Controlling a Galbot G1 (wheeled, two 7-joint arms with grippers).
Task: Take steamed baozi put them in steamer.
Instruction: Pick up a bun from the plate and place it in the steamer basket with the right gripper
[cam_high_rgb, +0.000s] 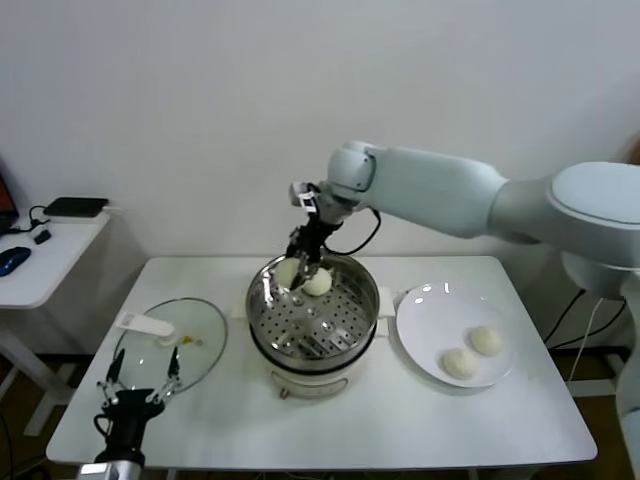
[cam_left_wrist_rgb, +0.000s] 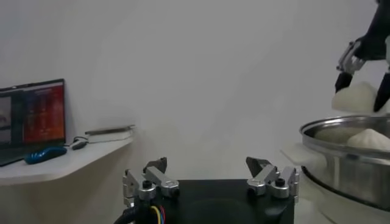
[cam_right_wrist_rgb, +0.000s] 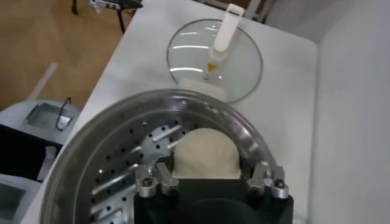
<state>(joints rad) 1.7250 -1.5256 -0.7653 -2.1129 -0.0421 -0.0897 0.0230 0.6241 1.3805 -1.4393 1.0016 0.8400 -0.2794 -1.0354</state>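
While a baozi (cam_high_rgb: 289, 272) is clamped by the right gripper (cam_high_rgb: 304, 270) over the steamer (cam_high_rgb: 313, 320) at its 11 o'clock rim, a bun (cam_high_rgb: 318, 283) already inside risks being squashed if lowered there. Left gripper (cam_high_rgb: 139, 385) is parked, jaws spread.

So there's a white bench (cam_high_rgb: 330, 420) with a glass lid (cam_high_rgb: 170, 345) lying flat on its left part, white handle (cam_high_rgb: 145, 324) on top. A round white plate (cam_high_rgb: 425, 320) sits on the right part. Off to the left is a small side desk (cam_high_rgb: 45, 262) with a blue mouse (cam_high_rgb: 12, 260) and a flat black box (cam_high_rgb: 75, 207). There's a laptop (cam_left_wrist_rgb: 31, 119) there too, screen lit. Plain white wall (cam_high_rgb: 200, 100) behind.
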